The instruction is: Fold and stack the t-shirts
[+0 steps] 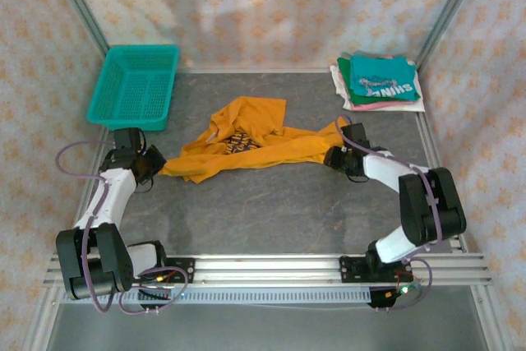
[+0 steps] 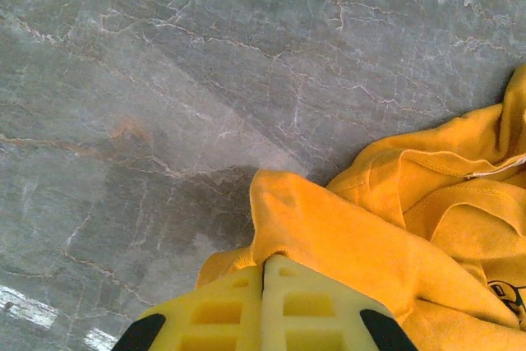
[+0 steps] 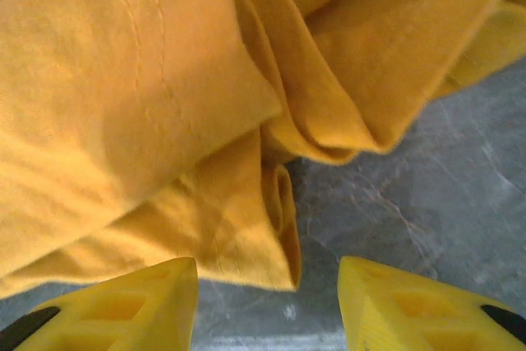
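A crumpled mustard-orange t-shirt point(image 1: 246, 141) with a dark print lies stretched across the middle of the table. My left gripper point(image 1: 154, 166) is at its left end, with the yellow jaws pressed together and a fold of the orange cloth point(image 2: 370, 236) pinched at the tips point(image 2: 267, 265). At the shirt's right end, my right gripper point(image 1: 335, 156) stands open. A hemmed corner of the shirt point(image 3: 164, 104) lies just ahead of its spread fingers point(image 3: 267, 285), not gripped. A stack of folded t-shirts point(image 1: 380, 81), teal with white lettering on top of pink and white, sits at the back right.
A teal plastic mesh basket point(image 1: 136, 86) stands at the back left, just behind my left gripper. Grey stone tabletop point(image 1: 271, 203) lies bare in front of the shirt. Metal frame posts and patterned walls close in the sides and back.
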